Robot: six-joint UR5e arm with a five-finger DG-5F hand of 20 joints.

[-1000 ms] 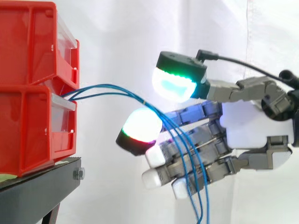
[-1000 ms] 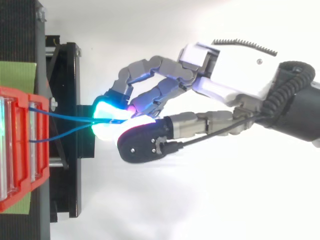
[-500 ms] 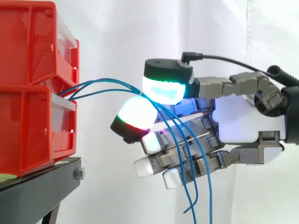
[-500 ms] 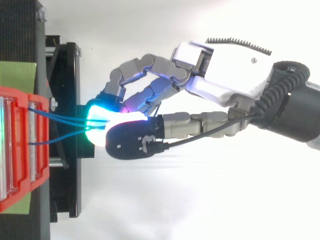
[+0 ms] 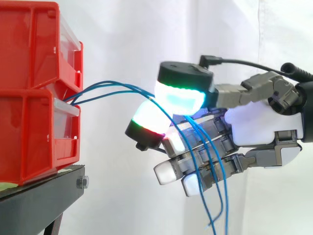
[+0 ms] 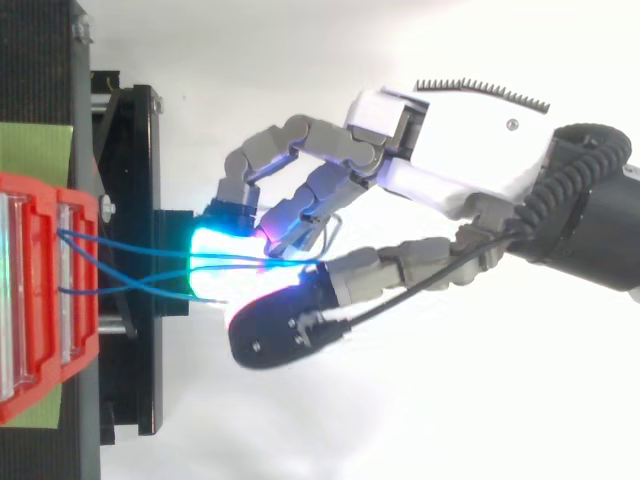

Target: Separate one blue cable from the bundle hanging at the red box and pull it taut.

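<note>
Side view: slack-tailed blue cables

A white curtain is hanging behind the black stand; a green sheet is lying on it, a bolt sitting in its edge.

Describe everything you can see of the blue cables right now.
The blue cables are several thin, glossy, flexible strands. They come out between the two stacked red bins and arch up and rightward through open air, slack rather than taut. In the top view they cross one another. They reach the hand, run down across its front and hang free below it, with one loose end showing. Whether any strand is gripped cannot be told.
</note>
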